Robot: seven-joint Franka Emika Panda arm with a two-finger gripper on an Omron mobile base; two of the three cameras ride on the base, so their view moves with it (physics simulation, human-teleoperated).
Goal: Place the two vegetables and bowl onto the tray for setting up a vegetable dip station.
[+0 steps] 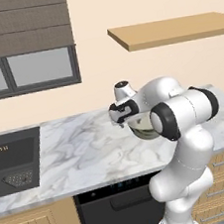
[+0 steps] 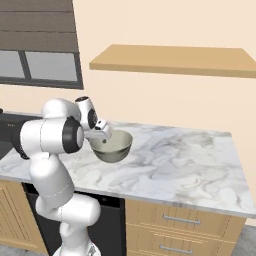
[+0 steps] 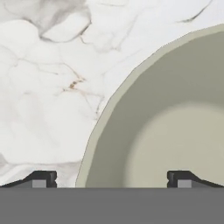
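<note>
Near the middle of the right base view, the bowl [image 2: 114, 146] stands on the marble bench [image 2: 190, 160], its greyish-green wall and pale inside both plain, and nothing lies in it. Its rim sits at the gripper [image 2: 103, 136], at the bowl's left edge in that frame. From the left base view the bowl [image 1: 142, 126] is mostly hidden behind the arm's dark-ringed joint, with just a slice of rim and wall showing right of centre. The hand view adds the close detail: the bowl [image 3: 175, 127] takes up the right and lower part of the frame, its rim curving from the upper right down to bottom centre, with one dark finger tip [image 3: 41, 178] outside the rim at lower left and the other inside at lower right. The fingers straddle the wall, set wide; whether they actually press it cannot be told. A wooden shelf [image 2: 170, 59] crosses the upper part of the right base view, and a dark sink [image 1: 13, 162] sits at the left edge of the left base view.
</note>
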